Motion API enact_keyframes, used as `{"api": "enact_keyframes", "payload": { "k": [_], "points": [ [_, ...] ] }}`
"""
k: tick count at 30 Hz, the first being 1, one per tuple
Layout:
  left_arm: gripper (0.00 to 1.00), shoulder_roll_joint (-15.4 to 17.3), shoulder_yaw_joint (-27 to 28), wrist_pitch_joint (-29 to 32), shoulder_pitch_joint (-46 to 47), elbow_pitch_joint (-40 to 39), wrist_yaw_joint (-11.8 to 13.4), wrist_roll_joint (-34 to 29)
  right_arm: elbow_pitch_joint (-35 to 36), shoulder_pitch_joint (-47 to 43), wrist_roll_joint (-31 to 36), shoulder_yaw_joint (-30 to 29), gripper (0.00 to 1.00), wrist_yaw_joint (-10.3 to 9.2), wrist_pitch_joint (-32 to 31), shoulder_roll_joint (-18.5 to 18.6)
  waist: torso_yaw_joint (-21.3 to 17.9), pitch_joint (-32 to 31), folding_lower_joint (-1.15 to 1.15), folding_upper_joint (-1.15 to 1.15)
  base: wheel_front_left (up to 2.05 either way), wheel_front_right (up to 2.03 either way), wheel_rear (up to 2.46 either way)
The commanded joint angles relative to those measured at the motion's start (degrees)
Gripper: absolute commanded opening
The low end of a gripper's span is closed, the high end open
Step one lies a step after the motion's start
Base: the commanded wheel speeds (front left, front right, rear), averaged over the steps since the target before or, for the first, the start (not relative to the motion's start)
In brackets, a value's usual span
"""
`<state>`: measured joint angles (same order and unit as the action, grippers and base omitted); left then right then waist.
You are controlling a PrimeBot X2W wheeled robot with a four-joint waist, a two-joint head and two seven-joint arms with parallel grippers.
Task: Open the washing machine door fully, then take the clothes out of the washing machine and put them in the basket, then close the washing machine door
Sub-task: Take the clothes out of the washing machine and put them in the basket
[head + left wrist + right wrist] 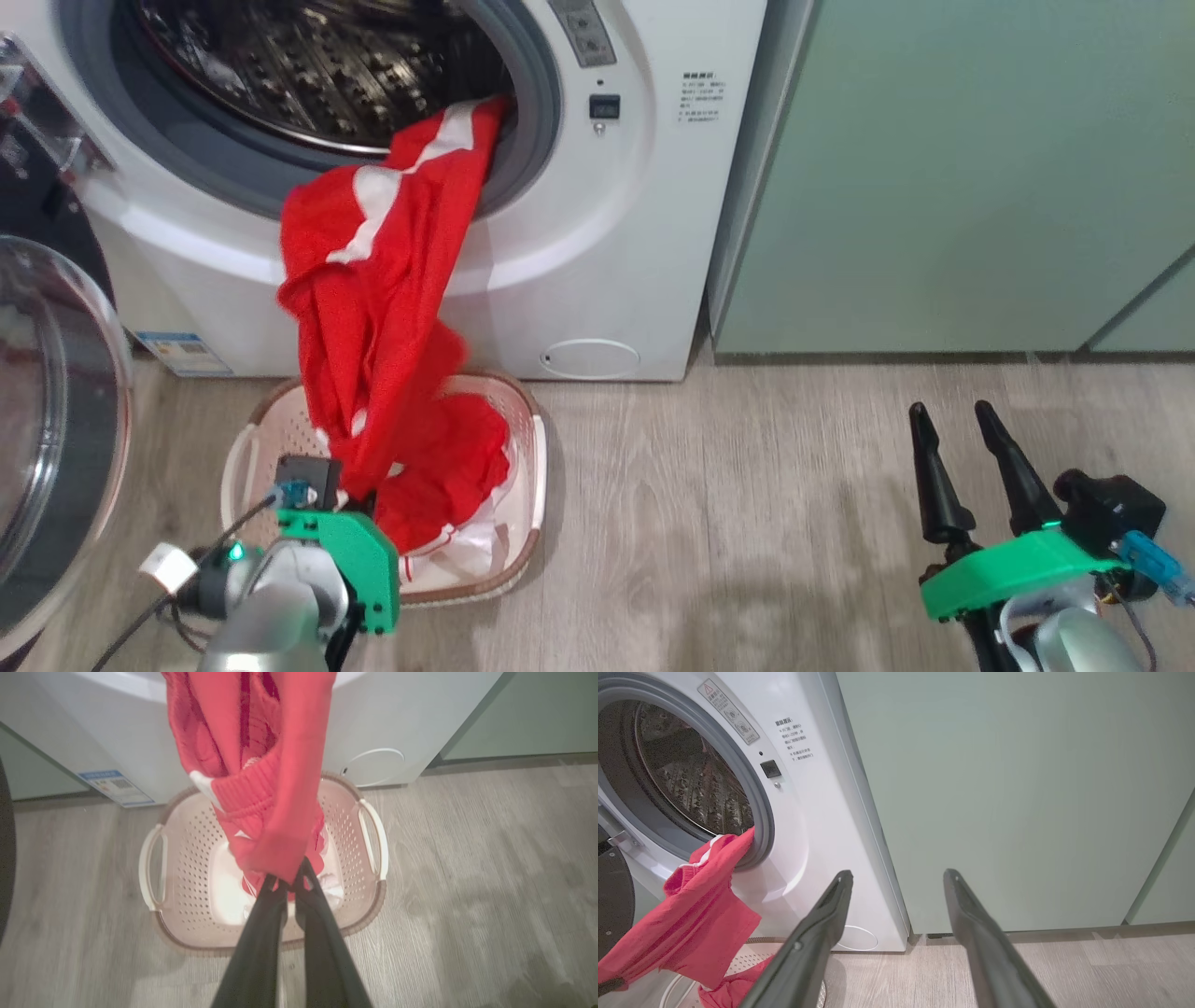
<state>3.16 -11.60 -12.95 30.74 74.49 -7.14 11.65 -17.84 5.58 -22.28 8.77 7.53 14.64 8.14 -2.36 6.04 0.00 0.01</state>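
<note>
Altogether one red garment point(373, 308) in the clamp of the left gripper point(289, 880), over one basket point(187, 877); right gripper point(898, 872) wide apart.

red garment point(373, 308), white stripes | white washing machine point(597, 271), grey ring, steel drum | cream perforated basket point(187, 868), brown rim | pale green cabinet point(952, 168) | grey wood-grain floor point(747, 523)
</note>
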Motion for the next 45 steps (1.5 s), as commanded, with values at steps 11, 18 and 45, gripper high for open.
{"api": "enact_keyframes", "payload": {
  "k": [11,18,45],
  "points": [
    [0.0,1.6,0.9,7.5,2.3,-0.7,-0.3,5.6,2.8,4.5,-0.3,1.1,1.0,-0.04,0.4,2.5,-2.9,9.3,0.0,-0.01,0.0,0.0,0.0],
    [0.0,3.4,1.9,16.2,3.0,-0.6,-0.3,9.0,3.7,7.1,-0.2,0.5,1.0,-0.04,0.4,3.0,-5.2,16.1,0.0,-0.01,0.0,0.0,0.0],
    [1.0,5.4,3.9,7.2,8.1,-0.5,4.2,12.4,4.4,10.2,0.4,-0.4,1.0,-0.04,0.4,2.9,-5.8,19.7,0.0,-0.01,0.0,0.0,0.0]
  ]
}}
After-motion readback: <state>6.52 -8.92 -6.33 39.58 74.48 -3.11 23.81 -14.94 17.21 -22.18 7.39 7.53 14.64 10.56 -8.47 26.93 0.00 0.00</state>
